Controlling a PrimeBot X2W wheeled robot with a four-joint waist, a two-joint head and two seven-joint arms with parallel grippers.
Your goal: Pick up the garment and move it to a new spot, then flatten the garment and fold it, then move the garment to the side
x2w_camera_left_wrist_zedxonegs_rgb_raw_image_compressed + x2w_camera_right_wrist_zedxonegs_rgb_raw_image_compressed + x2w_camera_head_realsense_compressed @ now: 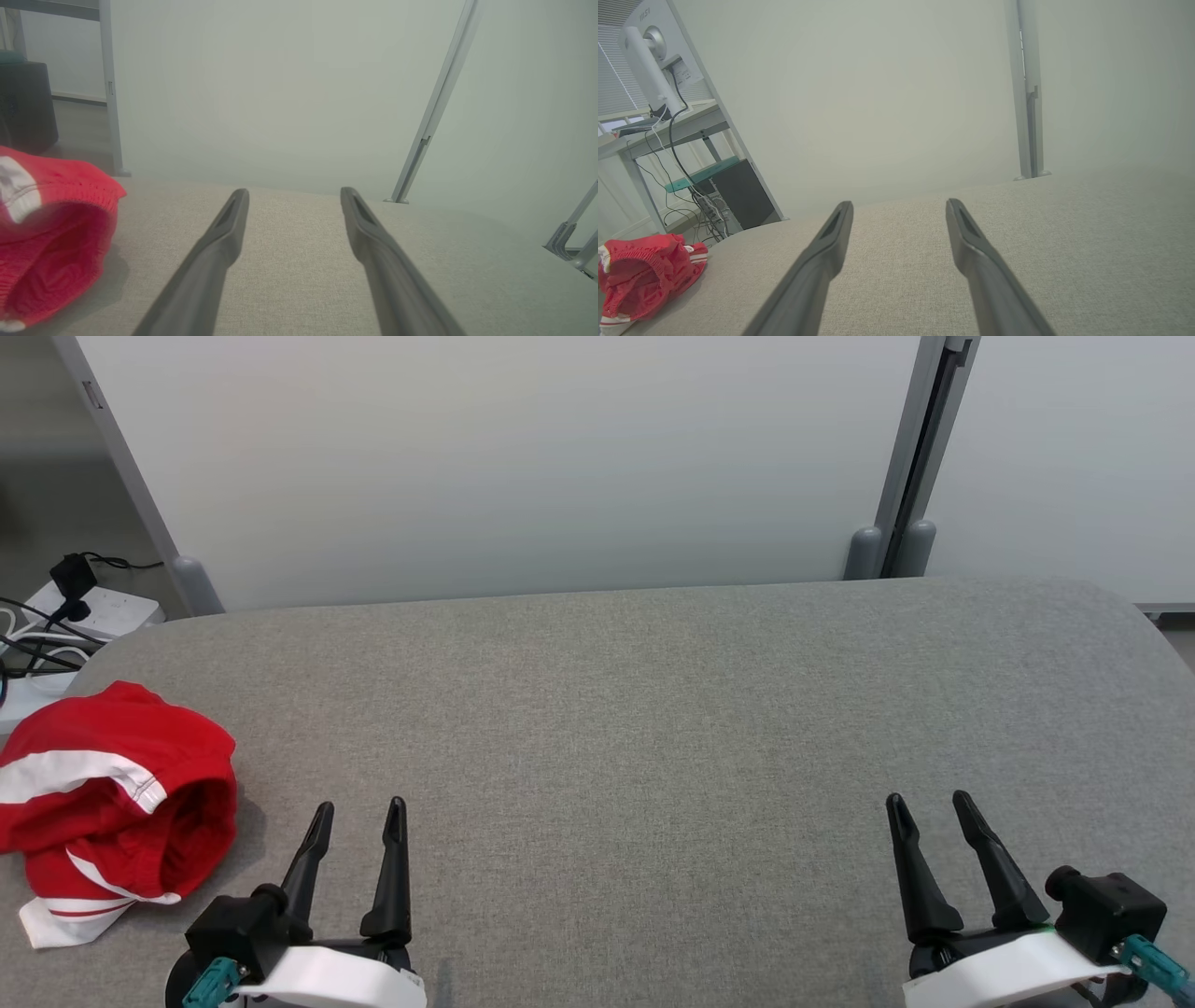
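Garment (112, 803) lies crumpled at the near-left edge of the surface (653, 709), just left of my left hand (359, 807); right hand (929, 800) is well apart. Both hands are spread and empty. I judge the garment light, limp and unlikely to slip; I'd pinch the ribbed rim (84, 189).

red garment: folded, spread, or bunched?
Bunched. The red garment sits in a crumpled heap on the grey table, its opening gaping, white stripes twisted.

Garment (112, 803): red fabric with white stripes, is lying crumpled in a loose heap at the left edge of the grey table (653, 709). A rounded opening is gaping toward the table's middle; a white-striped corner is trailing flat on the near side.
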